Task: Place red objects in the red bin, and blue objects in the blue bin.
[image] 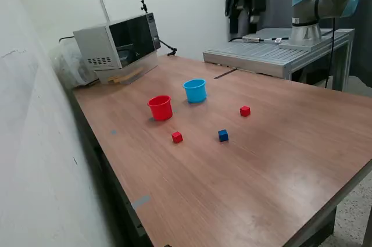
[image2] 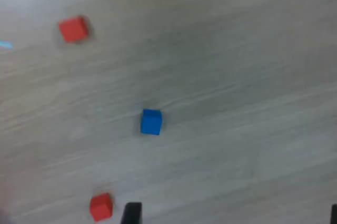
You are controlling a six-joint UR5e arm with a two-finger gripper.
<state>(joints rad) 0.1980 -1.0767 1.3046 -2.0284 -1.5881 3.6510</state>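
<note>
The claw [image2: 231, 214] was moving open high up, not yet over the blue cube [image2: 151, 122], so it should move across to it while coming down, squeeze gently, then go to the blue cup [image: 195, 90] at eleven o'clock.

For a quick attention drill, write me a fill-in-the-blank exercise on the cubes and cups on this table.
1. The number of red cubes lying loose on the wooden table is ____.
2. The only cube that is not red, the one at, is ____ in colour.
3. In the exterior view, the red cup stands to the ____ of the light-blue cup.
4. Both cups stand ____, with their mouths up.

Missing words: two; blue; left; upright
</note>
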